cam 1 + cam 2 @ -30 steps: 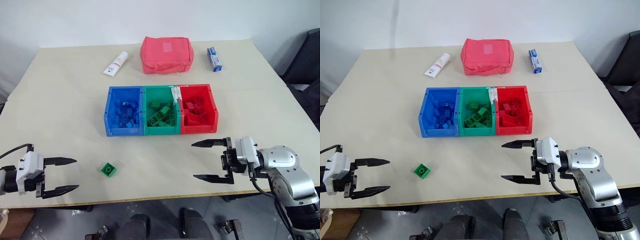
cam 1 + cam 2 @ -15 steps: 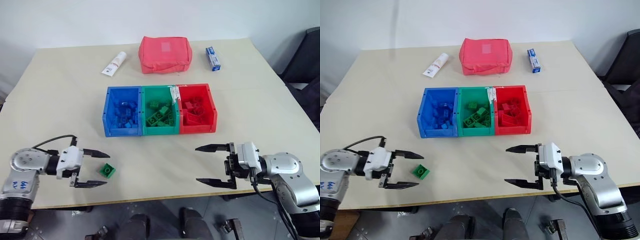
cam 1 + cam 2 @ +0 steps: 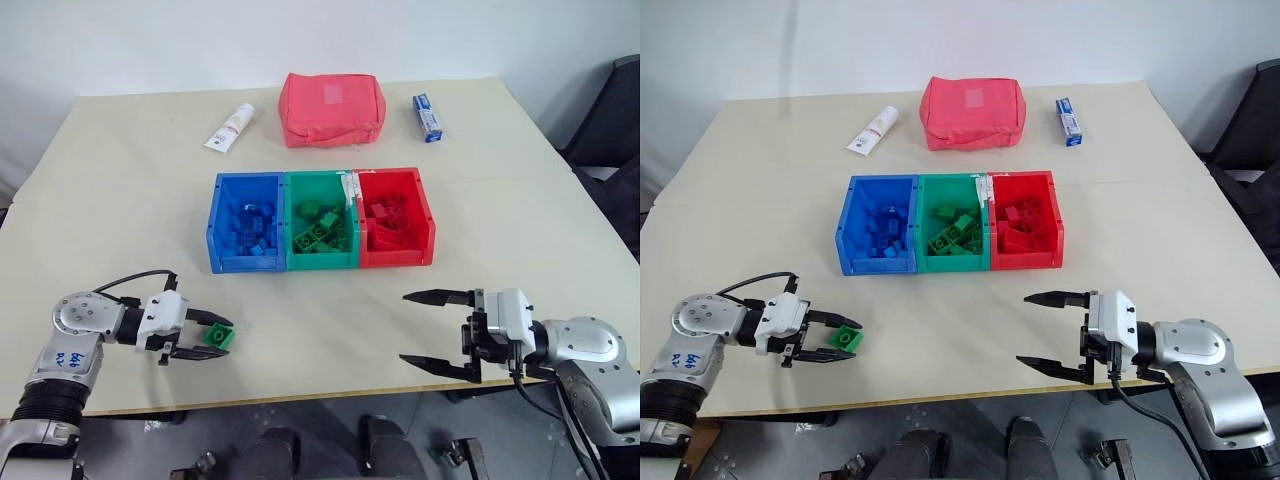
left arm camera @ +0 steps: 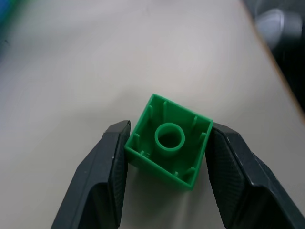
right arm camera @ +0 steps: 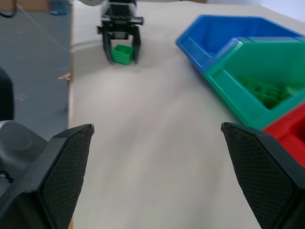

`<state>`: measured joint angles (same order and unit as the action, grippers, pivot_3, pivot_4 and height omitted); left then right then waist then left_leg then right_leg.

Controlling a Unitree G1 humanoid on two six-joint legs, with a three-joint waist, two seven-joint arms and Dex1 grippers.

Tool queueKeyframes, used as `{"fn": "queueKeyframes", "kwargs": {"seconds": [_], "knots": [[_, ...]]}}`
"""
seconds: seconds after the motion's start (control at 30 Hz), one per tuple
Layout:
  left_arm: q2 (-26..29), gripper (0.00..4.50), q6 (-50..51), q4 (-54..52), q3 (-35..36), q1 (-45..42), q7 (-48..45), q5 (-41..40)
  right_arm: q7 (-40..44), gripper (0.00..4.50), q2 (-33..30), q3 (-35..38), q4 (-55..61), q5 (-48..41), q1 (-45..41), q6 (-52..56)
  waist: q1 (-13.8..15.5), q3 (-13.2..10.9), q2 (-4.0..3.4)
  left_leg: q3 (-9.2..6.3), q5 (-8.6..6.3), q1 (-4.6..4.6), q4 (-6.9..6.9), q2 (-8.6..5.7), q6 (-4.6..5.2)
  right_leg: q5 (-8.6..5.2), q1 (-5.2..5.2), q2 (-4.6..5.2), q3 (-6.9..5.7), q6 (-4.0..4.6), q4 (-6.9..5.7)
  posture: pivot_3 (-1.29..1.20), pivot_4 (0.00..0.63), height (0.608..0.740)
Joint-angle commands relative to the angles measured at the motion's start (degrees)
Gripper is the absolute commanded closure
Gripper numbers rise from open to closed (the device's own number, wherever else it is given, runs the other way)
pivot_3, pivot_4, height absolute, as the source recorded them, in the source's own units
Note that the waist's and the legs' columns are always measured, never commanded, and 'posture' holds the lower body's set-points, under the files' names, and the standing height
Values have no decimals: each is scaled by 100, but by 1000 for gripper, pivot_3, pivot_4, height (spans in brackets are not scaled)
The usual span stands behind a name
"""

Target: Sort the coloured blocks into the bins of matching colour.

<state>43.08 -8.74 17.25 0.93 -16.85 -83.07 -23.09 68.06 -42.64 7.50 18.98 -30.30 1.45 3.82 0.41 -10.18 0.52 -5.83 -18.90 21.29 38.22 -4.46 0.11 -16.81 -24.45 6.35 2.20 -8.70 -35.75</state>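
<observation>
Since the earlier frame, the left gripper has been swung in and closed around the green block, which is pinched between both fingers on the table, well short of the bins. The right gripper is held spread wide.

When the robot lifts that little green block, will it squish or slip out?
Probably no squishing: the green block looks like hard, hollow plastic, so likely light too. It might slip a little, since its corners meet the left gripper fingers. Its flat, square shape shouldn't roll if dropped.
</observation>
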Motion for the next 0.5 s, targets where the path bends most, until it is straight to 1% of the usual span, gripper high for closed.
{"fn": "queueKeyframes", "kwargs": {"seconds": [0.03,0.1,0.17,0.23,0.3,0.37,0.4,0.43,0.5], "knots": [[-314,2499,1213,-1122,273,-332,916,-730,-432,0,98,520,261,-197,195,29,31,0,2,0,0,1,3,0,0,0,0,0,0,0,-4,0,150,740],[-607,2499,1964,-1625,202,-660,1745,-750,-813,0,271,786,271,-288,258,65,76,0,2,0,0,0,7,0,-1,0,0,-1,1,-1,-7,0,150,740],[-922,2499,2470,-1878,44,-1059,2394,-605,-1079,0,389,960,289,-299,294,85,94,1,2,2,1,-1,15,-1,-2,1,0,-2,3,-1,-10,0,150,740],[-1279,2499,2714,-1811,-324,-1595,3028,-65,-1329,0,500,1093,305,-270,322,67,102,1,2,4,2,-5,15,-3,-4,1,0,-2,6,-2,-13,0,150,740],[-1754,2499,2772,-1409,-623,-2170,3646,435,-1530,0,583,1142,350,-236,325,92,115,1,3,5,3,-5,17,-5,-5,1,1,-4,5,-2,-12,0,150,740],[-2282,2499,2535,-730,-789,-2752,4167,839,-1760,0,663,1137,438,-168,333,120,129,1,3,8,4,-5,19,-12,-3,3,3,-2,8,-6,-14,0,150,740],[-2456,2499,2502,-333,-864,-3027,4543,1144,-1912,0,694,1129,477,-72,337,121,129,0,5,8,4,-4,21,-15,-2,4,2,-2,8,-8,-11,0,150,740],[-2605,2499,2442,-6,-916,-3247,4693,1303,-2017,0,735,1129,517,-50,344,132,127,0,5,8,4,-1,22,-16,-1,5,2,-3,7,-9,-8,0,150,740],[-2705,2499,2371,386,-1015,-3487,4736,1515,-2165,0,806,1143,596,-60,369,152,77,0,5,13,5,-1,15,-18,-2,5,-2,-4,11,-10,-9,0,150,740]]}}
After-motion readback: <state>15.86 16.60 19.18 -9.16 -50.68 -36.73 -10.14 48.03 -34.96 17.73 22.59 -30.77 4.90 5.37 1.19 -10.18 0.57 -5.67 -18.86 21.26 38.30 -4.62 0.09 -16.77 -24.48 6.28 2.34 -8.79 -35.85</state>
